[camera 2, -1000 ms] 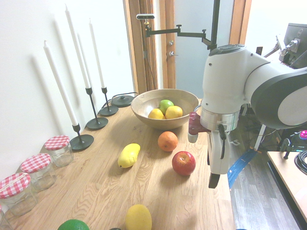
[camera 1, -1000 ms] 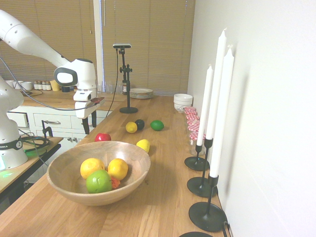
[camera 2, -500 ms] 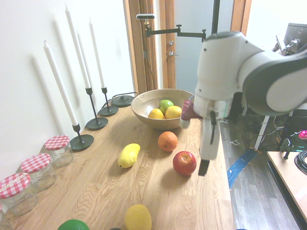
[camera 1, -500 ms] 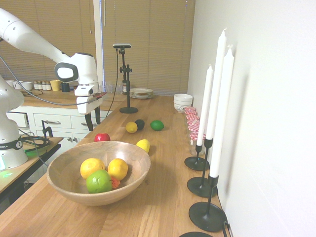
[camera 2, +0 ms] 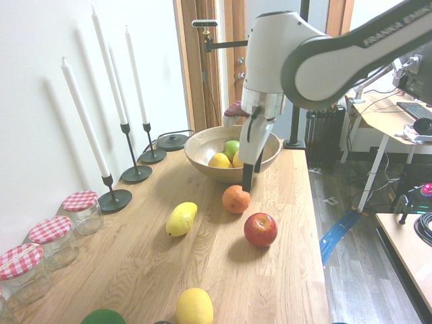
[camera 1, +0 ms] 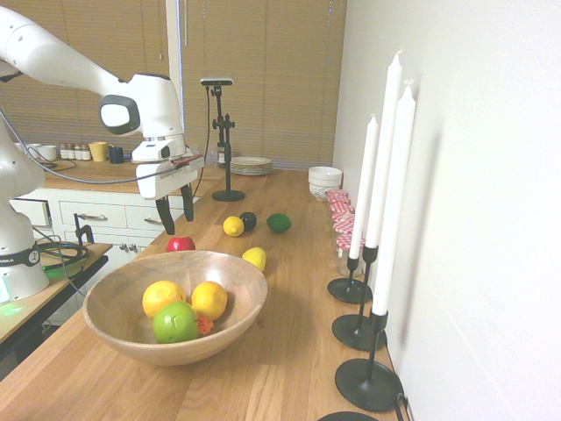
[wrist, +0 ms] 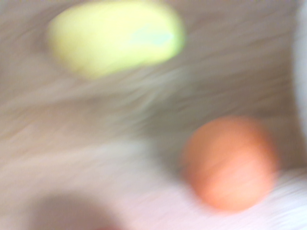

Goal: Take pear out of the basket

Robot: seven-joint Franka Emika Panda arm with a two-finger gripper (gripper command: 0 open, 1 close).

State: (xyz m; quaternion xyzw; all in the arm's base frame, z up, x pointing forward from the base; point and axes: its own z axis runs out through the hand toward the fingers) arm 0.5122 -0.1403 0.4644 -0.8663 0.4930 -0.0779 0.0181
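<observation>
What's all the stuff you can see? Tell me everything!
Basket: one, light brown, on the table
Yellow fruits: two, yellow, in the basket
Green fruit: one, green, in the basket
Reddish thing: one, in the basket, unclear what
Apple: one, red, table
Orange: one, orange, table
Loose yellow fruits: two, yellow, table
Dark fruit: one, blackish, table
Loose green fruit: one, green, table
Candles: three, white, in black holders
Jars: at least three, clear, checked lids, by the wall
Bowls: stack, white, far end
Plates: stack, pale, far end
Arm: one, white
Claw: one, dark-fingered, open, raised
</observation>
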